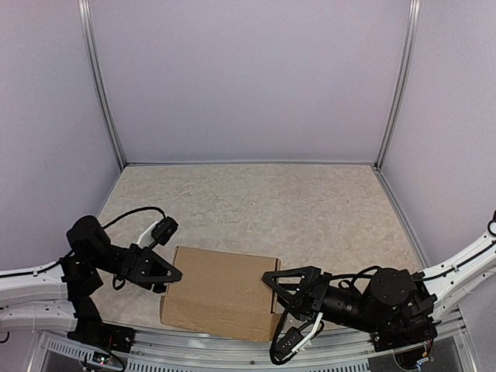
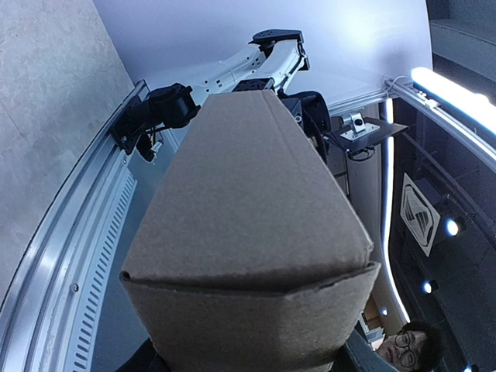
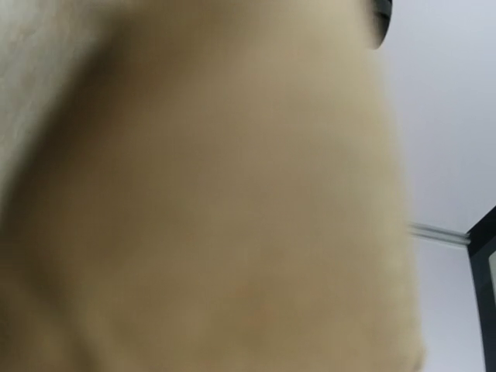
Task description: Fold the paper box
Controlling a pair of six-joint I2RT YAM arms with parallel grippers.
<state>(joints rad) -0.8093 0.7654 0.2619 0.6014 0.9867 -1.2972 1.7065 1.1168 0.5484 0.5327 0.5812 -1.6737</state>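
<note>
Above the table's (image 1: 256, 201) front edge, the paper box (image 1: 221, 291) is already formed into an oblong, spanning the gap between both arms. The left gripper (image 1: 164, 275) is half open at its left end. The right gripper (image 1: 269, 293) is at the right end, but blurred cardboard fills its wrist view, so I cannot tell whether it grips. The step looks like closing the end flaps; next, the right fingers need firm contact. The near edge is tight, with open room only behind.

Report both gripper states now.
Left gripper: half open at the paper box's left end.
Right gripper: at the box's right end; grip cannot be told.
</note>
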